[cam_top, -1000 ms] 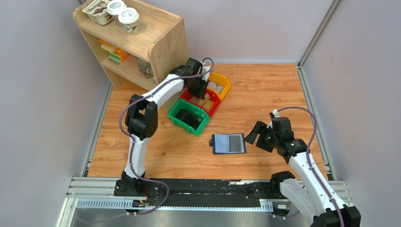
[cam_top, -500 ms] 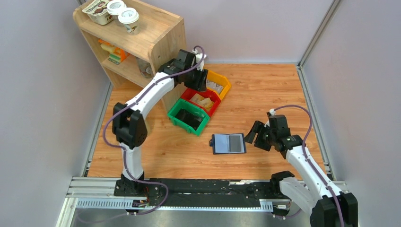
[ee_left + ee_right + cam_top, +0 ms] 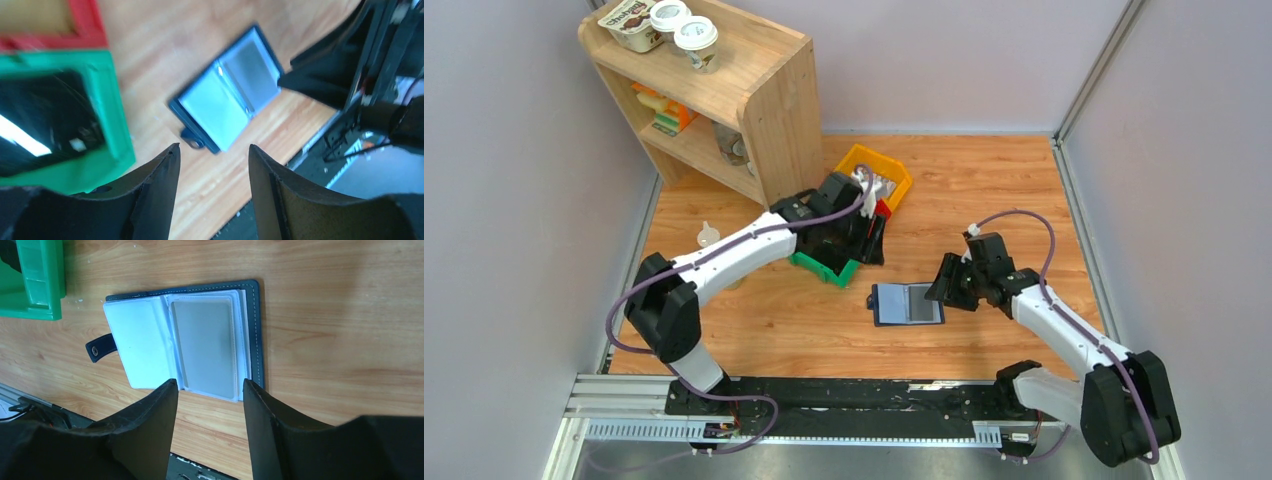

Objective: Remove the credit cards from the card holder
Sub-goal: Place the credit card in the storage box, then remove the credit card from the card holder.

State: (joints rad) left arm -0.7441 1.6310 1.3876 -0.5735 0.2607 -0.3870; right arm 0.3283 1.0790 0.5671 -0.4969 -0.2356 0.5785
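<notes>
Card holder [image 3: 907,303]: lies open, grey inner face up, on the wooden surface [image 3: 984,200], near the green bin [image 3: 822,264].
Right claw [image 3: 944,283]: released, empty, over the holder's right edge.
Left claw [image 3: 869,238]: released, empty, by the green bin.

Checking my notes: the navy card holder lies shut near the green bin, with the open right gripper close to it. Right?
No: the card holder lies open, its inner sleeves showing, as the right wrist view shows. It is near the green bin, with the open right gripper close to it.
</notes>
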